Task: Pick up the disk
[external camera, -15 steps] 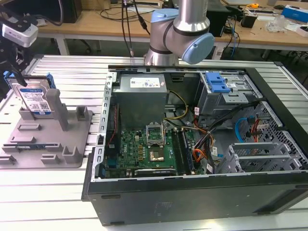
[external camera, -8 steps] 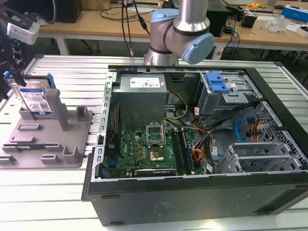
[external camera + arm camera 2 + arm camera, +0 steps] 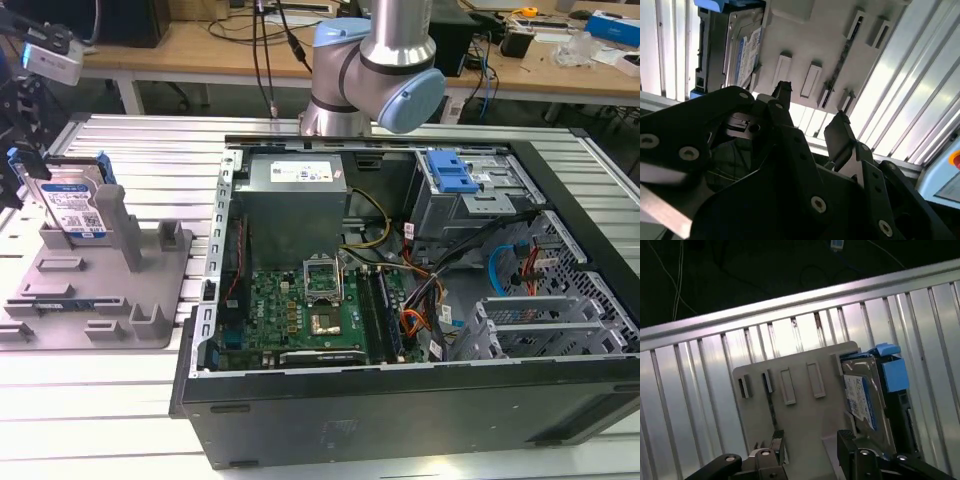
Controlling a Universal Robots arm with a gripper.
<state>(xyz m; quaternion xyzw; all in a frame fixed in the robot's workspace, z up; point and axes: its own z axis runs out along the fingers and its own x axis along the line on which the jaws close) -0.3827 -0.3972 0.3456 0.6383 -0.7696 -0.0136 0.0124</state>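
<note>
OK, starting at the exterior view's left: the disk (image 3: 72, 205) stands on edge in the grey fixture (image 3: 150, 290), at the far end of the slatted table (image 3: 130, 140), label face showing and blue rails (image 3: 895, 374) on its narrow sides. The gripper (image 3: 810, 441) hangs above that fixture with its jaws wide apart and empty; nothing sits between the fingers (image 3: 846, 442). Key relation: in both wrist views the disk is not in the gap. It lies outboard of one finger and a bit ahead of the tips, while the gap itself looks down on bare fixture plate and the low slot blocks (image 3: 815, 380). My read is that the disk's long axis runs roughly upright, so the thin upper edge is what faces the jaws, with the broad faces to either side, though the angle makes that uncertain. Whether the gap lines up across the disk's thickness I cannot tell. Room: an upright post (image 3: 122, 225) stands just beside the disk on the side towards the jaws, so clearance there looks tight for a finger. The far side of the disk is near the fixture's edge, with open table beyond. Further to the exterior view's right, the open computer case (image 3: 560, 400) with its power supply (image 3: 295, 195) stands well apart from the jaws.
</note>
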